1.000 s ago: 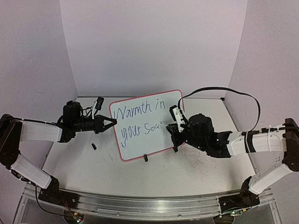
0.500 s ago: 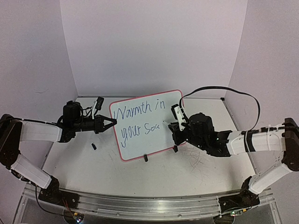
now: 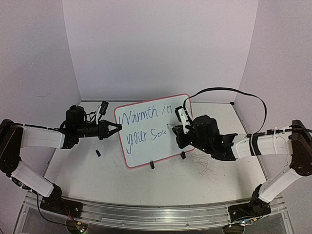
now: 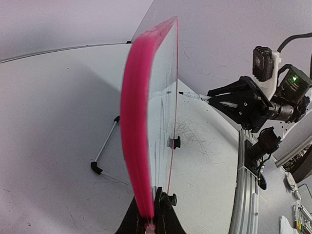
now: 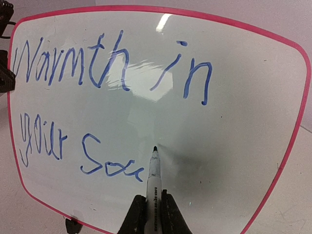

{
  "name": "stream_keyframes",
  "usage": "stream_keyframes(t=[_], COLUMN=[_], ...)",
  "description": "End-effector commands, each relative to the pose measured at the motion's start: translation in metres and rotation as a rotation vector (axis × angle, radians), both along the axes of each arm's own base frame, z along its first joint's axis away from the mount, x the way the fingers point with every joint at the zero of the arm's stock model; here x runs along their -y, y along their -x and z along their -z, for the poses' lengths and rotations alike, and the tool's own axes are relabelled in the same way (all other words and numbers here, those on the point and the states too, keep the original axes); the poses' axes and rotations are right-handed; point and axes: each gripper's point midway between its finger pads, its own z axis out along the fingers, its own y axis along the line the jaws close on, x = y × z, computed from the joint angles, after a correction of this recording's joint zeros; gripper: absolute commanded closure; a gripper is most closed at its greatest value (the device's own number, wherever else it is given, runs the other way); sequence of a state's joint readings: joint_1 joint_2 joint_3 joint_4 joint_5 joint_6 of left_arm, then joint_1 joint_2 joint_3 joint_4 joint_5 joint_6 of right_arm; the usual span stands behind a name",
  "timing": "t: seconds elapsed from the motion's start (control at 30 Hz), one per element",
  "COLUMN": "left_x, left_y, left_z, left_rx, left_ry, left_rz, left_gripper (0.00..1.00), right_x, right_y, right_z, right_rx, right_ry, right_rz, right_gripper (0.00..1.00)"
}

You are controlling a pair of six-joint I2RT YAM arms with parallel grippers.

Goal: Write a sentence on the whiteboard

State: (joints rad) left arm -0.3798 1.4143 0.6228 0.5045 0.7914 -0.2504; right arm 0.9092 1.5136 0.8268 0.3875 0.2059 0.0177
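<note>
The whiteboard [image 3: 152, 128], pink-framed, stands on its wire stand at the table's middle. The sentence [image 5: 112, 68] in blue script reads "Warmth in" over "your Sou"; it also shows in the top view [image 3: 145, 115]. My right gripper [image 5: 153, 214] is shut on a white marker [image 5: 153, 178]; the marker's tip hovers clear of the board just right of and above the last letter. In the top view the right gripper [image 3: 179, 130] is at the board's right part. My left gripper [image 4: 151, 222] is shut on the board's left edge [image 4: 139, 122], and shows in the top view [image 3: 116, 127].
A small black cap-like piece [image 3: 98, 152] lies on the tabletop left of the board. The stand's black feet [image 3: 152, 165] rest in front. Grey scribbles mark the tabletop [image 3: 209, 168] at right. The right arm's black cable [image 3: 229, 91] loops above the board's right side.
</note>
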Motion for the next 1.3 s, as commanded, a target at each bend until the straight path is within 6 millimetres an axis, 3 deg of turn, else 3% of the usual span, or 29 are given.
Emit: stream_keyframes(t=[0.0, 0.27, 1.27], left_x=[-0.004, -0.004, -0.004], left_y=[-0.014, -0.014, -0.013], left_z=[0.0, 0.002, 0.0], left_rx=[0.068, 0.067, 0.068], left_ry=[-0.054, -0.056, -0.052], left_rz=[-0.046, -0.044, -0.046], left_gripper=[1.0, 1.0, 1.0], right_x=[-0.005, 0.0, 0.011], right_y=[-0.013, -0.017, 0.012], right_z=[-0.024, -0.007, 0.045], right_rx=[0.06, 0.032, -0.133], right_ry=[-0.043, 0.007, 0.011], right_rz=[0.037, 0.072, 0.043], right_gripper=[1.0, 1.0, 1.0])
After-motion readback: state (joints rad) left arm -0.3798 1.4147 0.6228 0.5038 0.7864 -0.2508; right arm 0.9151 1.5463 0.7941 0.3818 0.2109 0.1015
